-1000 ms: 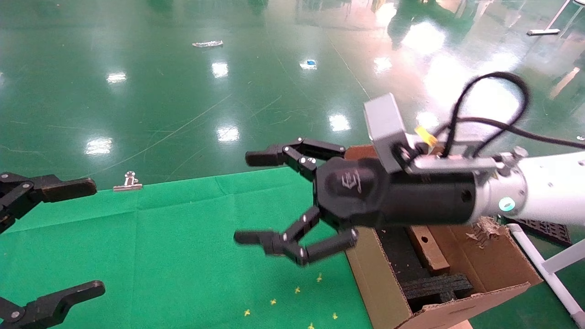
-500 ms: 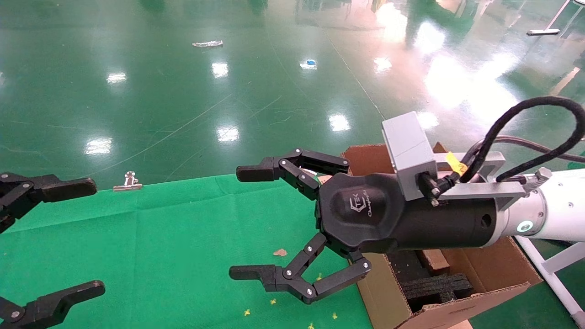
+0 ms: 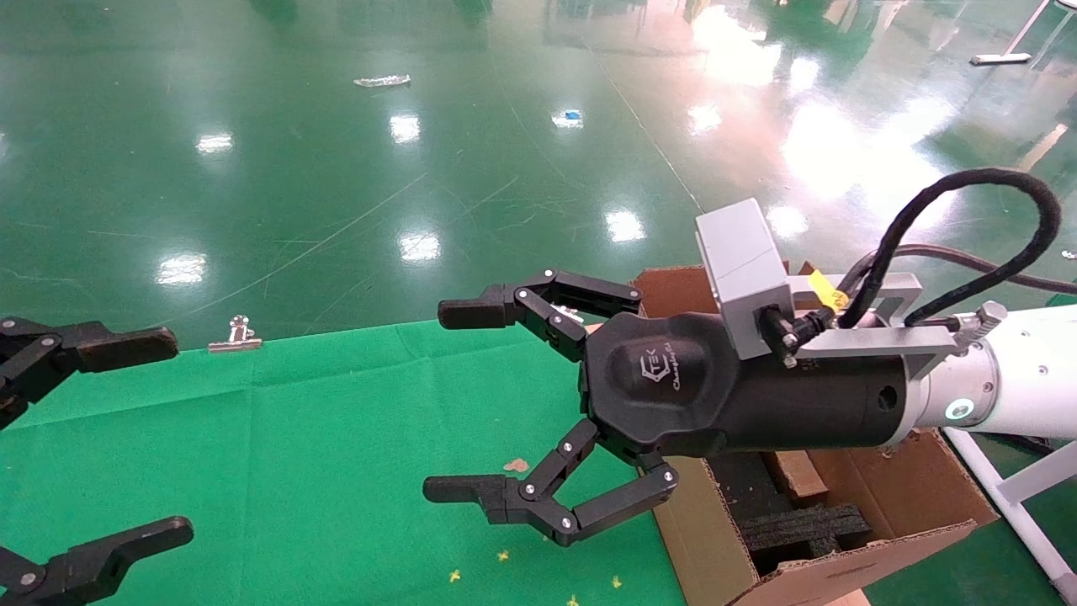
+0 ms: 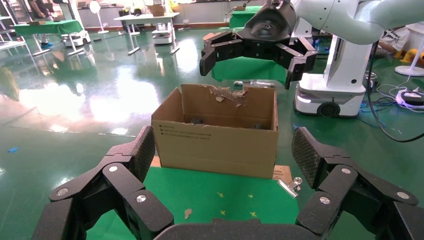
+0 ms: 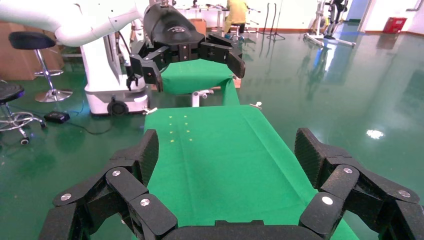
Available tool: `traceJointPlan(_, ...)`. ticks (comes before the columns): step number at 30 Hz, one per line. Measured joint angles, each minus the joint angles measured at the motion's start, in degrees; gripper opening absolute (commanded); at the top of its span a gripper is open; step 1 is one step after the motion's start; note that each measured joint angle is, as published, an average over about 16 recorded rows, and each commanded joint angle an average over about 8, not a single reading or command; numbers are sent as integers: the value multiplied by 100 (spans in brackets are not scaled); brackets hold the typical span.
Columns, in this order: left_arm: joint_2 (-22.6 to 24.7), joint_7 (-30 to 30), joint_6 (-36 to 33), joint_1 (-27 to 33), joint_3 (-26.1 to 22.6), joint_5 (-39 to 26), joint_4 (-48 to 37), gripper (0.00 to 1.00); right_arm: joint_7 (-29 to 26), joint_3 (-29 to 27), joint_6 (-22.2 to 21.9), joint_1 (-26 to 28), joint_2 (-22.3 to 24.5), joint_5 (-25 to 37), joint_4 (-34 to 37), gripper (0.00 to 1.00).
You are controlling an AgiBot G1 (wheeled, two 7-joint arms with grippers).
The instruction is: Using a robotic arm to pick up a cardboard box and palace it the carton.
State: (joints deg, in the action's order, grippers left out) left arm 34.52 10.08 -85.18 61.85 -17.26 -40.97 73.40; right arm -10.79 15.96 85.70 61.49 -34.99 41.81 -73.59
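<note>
With the cardboard box (image 3: 796,475) already lying in the carton (image 3: 707,539) at lower right, our right gripper (image 3: 471,400) hangs at centre frame, jaws released and empty, so we judge placing done and next clear away, left gripper (image 3: 126,438) parked wide.

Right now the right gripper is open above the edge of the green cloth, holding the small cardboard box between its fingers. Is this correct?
Not quite. The right gripper is open above the green cloth, but it holds nothing. The head view shows the small cardboard box already lying inside the carton.
</note>
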Motion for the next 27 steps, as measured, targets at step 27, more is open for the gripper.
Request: traceJointPlan(27, 0, 0, -1, 0, 0, 0, 0, 100, -11, 48, -11, 48, -5, 18, 42, 100)
